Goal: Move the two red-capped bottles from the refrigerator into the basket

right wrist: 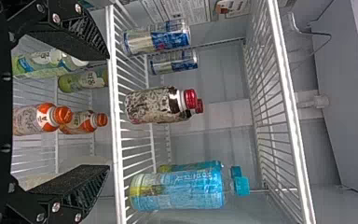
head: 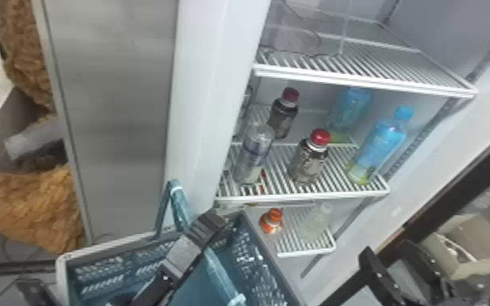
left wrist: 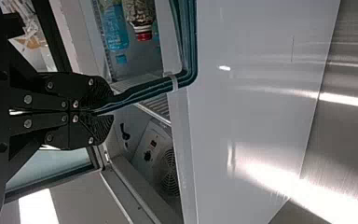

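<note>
A: so where are the two red-capped bottles at rn?

B: both standing in the fridge, on the middle shelf (head: 340, 193) in the head view. The front one (head: 309, 162) is near the shelf's front edge, and the rear one (head: 284, 116) is behind it and a bit to the left.

A: ok and what's around them?

B: a blue-and-silver can (right wrist: 156, 39) to the left of the front one, with another can behind, and two blue bottles (right wrist: 182, 191) over on the right. The orange-capped bottles (head: 272, 221) are one shelf down.

A: and the grippers?

B: left gripper (head: 215, 221) is over the basket (head: 110, 244), jaws clamped on its teal handle (left wrist: 144, 91), you can see the strap pinched in there in the left wrist view lol. The basket's in front of the fridge, lower than the middle shelf.

A: right one?

B: right gripper (head: 386, 254) is at the lower right in the head view, jaws spread wide apart.
</note>
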Motion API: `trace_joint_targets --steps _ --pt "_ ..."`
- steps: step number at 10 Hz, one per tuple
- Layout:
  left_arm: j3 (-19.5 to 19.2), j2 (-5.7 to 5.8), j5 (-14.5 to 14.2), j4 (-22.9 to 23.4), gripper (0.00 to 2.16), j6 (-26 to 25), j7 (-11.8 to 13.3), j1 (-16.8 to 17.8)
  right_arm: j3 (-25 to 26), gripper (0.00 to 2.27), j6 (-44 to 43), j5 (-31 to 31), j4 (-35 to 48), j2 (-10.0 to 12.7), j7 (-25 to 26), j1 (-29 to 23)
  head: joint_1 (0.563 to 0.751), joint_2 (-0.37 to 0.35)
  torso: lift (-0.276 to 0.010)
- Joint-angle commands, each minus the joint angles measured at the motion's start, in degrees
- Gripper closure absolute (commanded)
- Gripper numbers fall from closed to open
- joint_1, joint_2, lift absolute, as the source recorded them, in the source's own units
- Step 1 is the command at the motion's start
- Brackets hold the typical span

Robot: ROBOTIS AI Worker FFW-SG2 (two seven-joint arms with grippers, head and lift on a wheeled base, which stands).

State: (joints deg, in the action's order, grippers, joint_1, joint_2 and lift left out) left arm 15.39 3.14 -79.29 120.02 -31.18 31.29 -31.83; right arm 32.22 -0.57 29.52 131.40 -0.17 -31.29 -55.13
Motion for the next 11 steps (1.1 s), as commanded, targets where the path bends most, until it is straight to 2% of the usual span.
trace_joint_targets --steps 1,7,11 --pt "0.03 0.03 0.0 0.0 1.2 -0.03 0.0 0.05 0.0 0.19 0.0 0.18 -0.12 0.0 0.0 0.01 0.695 -0.35 0.0" --pt "0.15 0.03 -0.23 0.0 1.2 0.11 0.0 0.05 -0.68 0.2 0.0 -0.04 -0.83 -0.09 0.0 1.41 0.695 -0.35 0.0" --pt "0.37 0.2 -0.23 0.0 1.2 0.11 0.0 0.33 -0.91 0.2 -0.14 -2.21 -5.47 0.23 0.09 7.32 0.695 -0.35 0.0"
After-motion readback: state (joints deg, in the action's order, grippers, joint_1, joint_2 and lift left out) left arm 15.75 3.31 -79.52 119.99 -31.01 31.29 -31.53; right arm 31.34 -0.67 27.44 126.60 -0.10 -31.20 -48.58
